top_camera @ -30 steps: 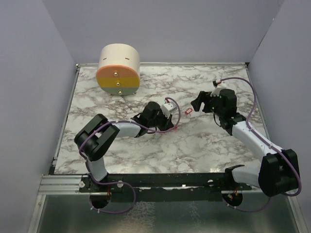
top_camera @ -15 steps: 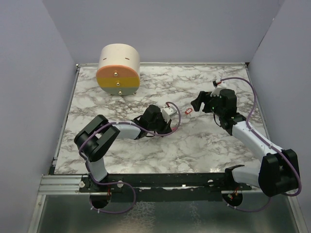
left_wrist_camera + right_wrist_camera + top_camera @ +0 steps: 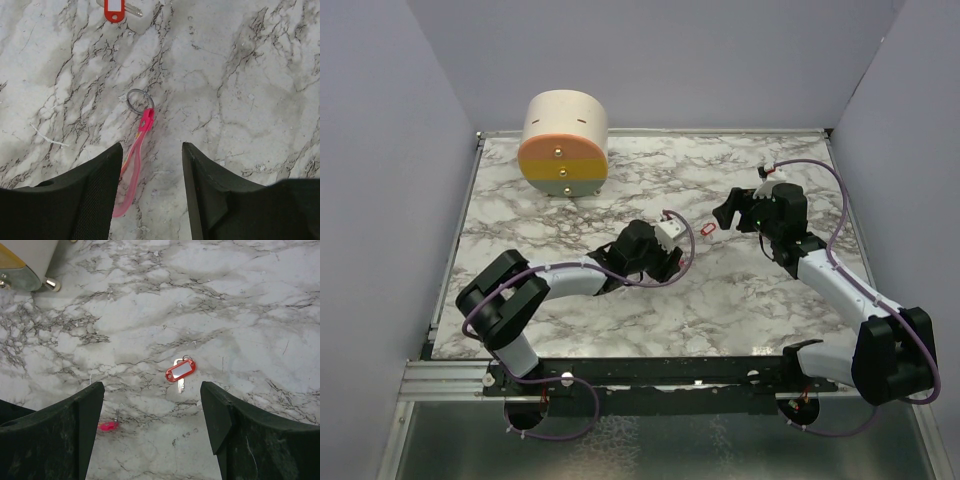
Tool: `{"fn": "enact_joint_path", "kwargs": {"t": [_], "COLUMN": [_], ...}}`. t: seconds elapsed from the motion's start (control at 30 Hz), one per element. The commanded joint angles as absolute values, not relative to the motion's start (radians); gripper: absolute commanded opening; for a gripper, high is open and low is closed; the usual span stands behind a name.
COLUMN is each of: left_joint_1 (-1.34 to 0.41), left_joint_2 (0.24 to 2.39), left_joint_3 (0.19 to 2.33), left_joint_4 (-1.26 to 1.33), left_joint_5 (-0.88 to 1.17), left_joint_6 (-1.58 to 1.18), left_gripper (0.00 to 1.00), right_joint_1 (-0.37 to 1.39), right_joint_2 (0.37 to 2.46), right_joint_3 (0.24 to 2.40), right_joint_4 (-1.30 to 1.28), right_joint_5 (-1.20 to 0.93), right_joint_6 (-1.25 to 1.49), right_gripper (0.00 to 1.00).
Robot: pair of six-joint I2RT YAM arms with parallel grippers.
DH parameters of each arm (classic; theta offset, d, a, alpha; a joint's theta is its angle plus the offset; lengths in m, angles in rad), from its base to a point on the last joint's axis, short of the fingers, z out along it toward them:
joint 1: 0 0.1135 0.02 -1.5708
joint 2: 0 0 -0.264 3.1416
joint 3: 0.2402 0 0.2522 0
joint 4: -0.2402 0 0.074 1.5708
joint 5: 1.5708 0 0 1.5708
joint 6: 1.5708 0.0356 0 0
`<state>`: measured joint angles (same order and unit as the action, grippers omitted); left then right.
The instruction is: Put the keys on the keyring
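Observation:
The keys (image 3: 181, 370), a small silver key on a red tag, lie flat on the marble; they also show in the top view (image 3: 708, 230) and at the far edge of the left wrist view (image 3: 115, 7). The keyring (image 3: 139, 100), a thin metal ring with a pink strip, lies on the table just ahead of my left gripper (image 3: 152, 150). That gripper is open, and the strip's tail runs along its left finger (image 3: 95, 190). My right gripper (image 3: 152, 390) hovers open above the keys, holding nothing. The keyring also shows small in the right wrist view (image 3: 107, 426).
A cream drum with an orange and yellow face (image 3: 565, 143) stands at the back left; its foot shows in the right wrist view (image 3: 20, 265). Grey walls close in three sides of the marble table (image 3: 620, 180).
My left gripper has gone from shut to open, and the keyring's pink strip now lies loose on the table. The left arm's elbow swung toward the near left. The right arm stayed still.

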<state>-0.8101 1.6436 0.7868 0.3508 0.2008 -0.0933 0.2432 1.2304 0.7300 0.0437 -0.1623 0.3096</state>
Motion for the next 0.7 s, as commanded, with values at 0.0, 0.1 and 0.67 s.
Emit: {"fn": "enact_joint_path", "kwargs": {"t": [0.0, 0.1, 0.67], "left_joint_1": [-0.858, -0.895, -1.022], "left_joint_2": [1.625, 1.638, 1.867], "left_joint_3": [0.806, 0.821, 1.052], "left_joint_4": [0.346, 0.34, 0.239], "left_joint_5": [0.059, -0.007, -0.414], "left_joint_6": [-0.069, -0.063, -0.114], "left_gripper": [0.54, 0.57, 0.62], "right_joint_1": [0.248, 0.248, 0.248], "right_joint_2": [1.217, 1.213, 1.188], "right_joint_3": [0.742, 0.74, 0.731], "right_joint_4": [0.041, 0.042, 0.045], "right_joint_5": [-0.163, -0.157, -0.112], "right_joint_6": [0.305, 0.305, 0.324], "right_gripper": [0.79, 0.79, 0.79]}}
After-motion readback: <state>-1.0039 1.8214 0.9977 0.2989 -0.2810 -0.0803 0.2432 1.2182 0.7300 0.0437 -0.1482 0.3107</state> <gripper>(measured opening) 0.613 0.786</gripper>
